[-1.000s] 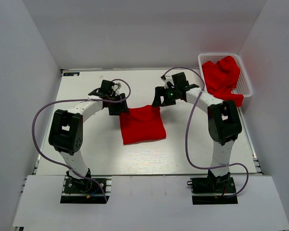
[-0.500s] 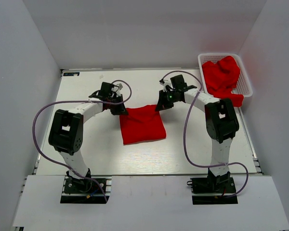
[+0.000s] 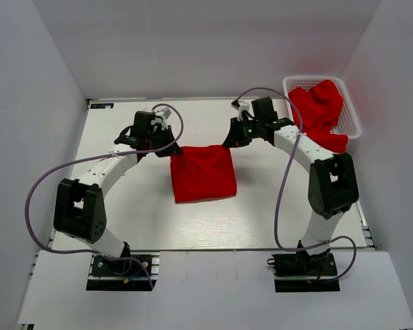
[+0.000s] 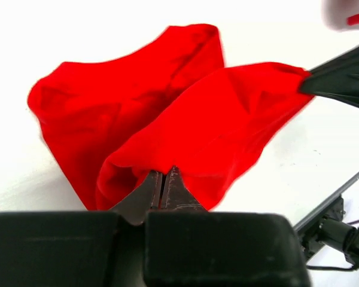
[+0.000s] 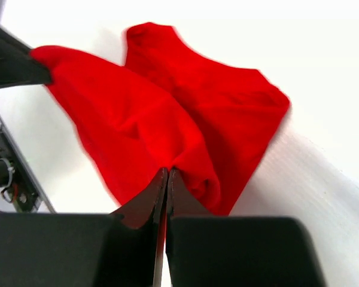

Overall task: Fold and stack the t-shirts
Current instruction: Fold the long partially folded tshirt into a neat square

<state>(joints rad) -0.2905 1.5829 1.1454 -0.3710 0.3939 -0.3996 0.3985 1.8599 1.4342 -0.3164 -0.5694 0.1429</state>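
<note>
Your shirt (image 3: 203, 173) spans the gap between the two sets of jaws. Its far edge is tented up off the counter (image 3: 213, 227) and its near part lies flat. Your left jaws are pinched tight on the far left corner. Your right jaws are pinched tight on the far right corner. Cloth bunches just ahead of each tip. More shirts (image 3: 316, 103) are heaped in the basket (image 3: 354, 117), to the right of the right jaws, with one draping over its near rim.
</note>
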